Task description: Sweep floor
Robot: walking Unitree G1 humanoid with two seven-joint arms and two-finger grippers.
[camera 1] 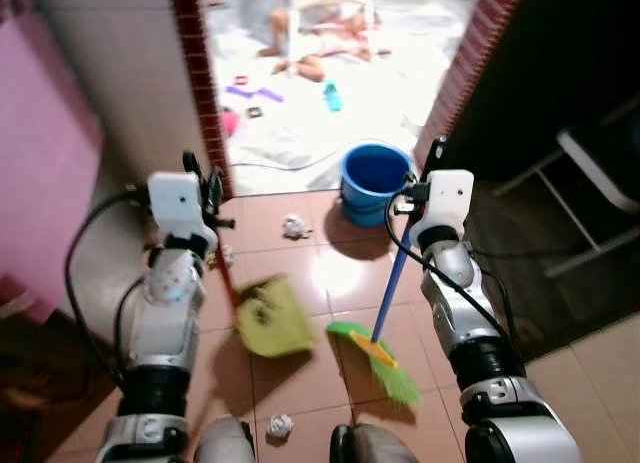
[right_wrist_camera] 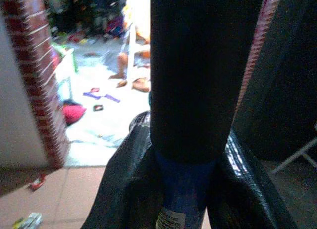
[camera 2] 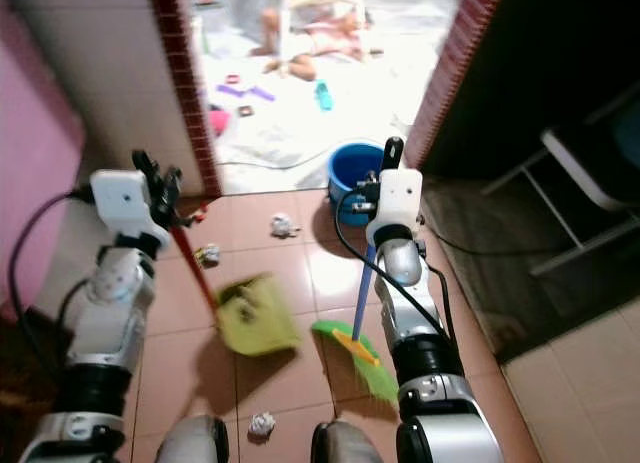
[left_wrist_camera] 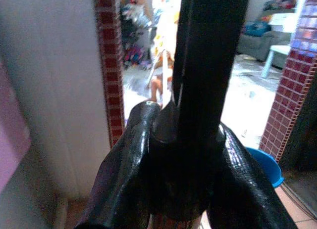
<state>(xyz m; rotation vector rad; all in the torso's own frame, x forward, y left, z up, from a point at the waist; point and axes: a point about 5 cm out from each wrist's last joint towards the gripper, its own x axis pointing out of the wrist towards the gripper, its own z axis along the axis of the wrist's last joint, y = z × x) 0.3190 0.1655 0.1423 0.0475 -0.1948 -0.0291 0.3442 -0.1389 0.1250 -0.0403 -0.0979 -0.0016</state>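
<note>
Three crumpled paper wads point(camera 1: 294, 226) dot the tiles; left gripper point(camera 1: 208, 188) grips one dustpan point(camera 1: 272, 318), right gripper point(camera 1: 428, 163) clasps one broom point(camera 1: 378, 351), beside one blue bucket point(camera 1: 372, 180), contents unclear.

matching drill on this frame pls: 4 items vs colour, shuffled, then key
Items:
1. dustpan
2. broom bristles
3. bucket
4. paper ball nearest the robot's feet

Colours:
A. blue
B. white
C. yellow-green
D. bright green

Pairs: 1-C, 2-D, 3-A, 4-B

The left tool grips the dustpan's red handle; the right tool grips the broom's blue handle.
</note>
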